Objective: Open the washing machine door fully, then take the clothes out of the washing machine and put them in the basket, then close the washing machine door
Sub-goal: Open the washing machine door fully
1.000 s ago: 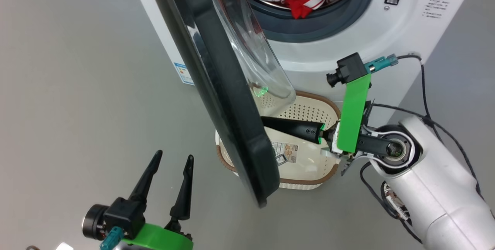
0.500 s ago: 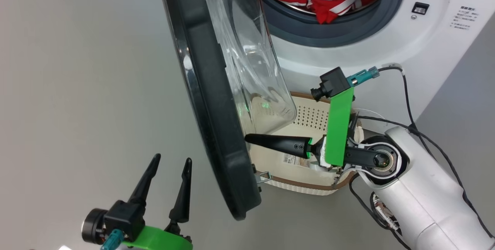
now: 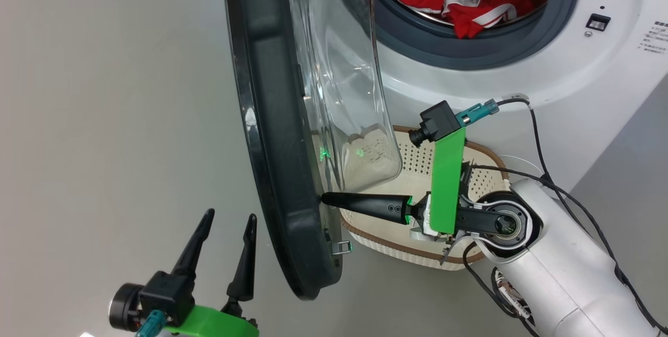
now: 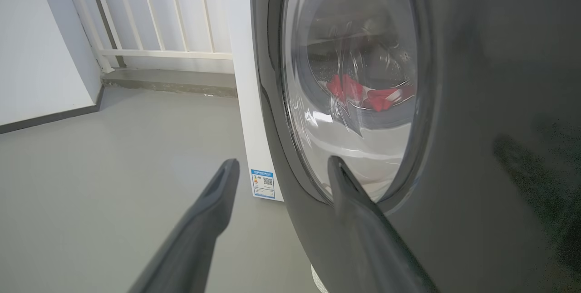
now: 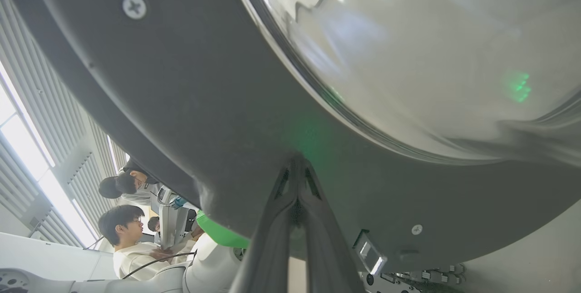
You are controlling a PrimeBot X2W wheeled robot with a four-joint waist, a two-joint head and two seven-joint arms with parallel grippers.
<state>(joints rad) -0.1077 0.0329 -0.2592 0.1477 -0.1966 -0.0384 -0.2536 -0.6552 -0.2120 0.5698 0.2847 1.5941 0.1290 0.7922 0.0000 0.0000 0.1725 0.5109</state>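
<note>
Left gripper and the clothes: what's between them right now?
The half-open washing machine door stands between the left gripper and the clothes in the head view; the left wrist view shows them through its glass.

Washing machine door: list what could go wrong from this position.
1. The shut right gripper only presses its fingertips on the inner frame of the round, glossy black washing machine door; it could slip toward the clear glass bowl.
2. Swinging wider, the door may hit the open left gripper close beside its outer face.
3. The right arm hangs over the cream perforated plastic basket and could knock it.
</note>
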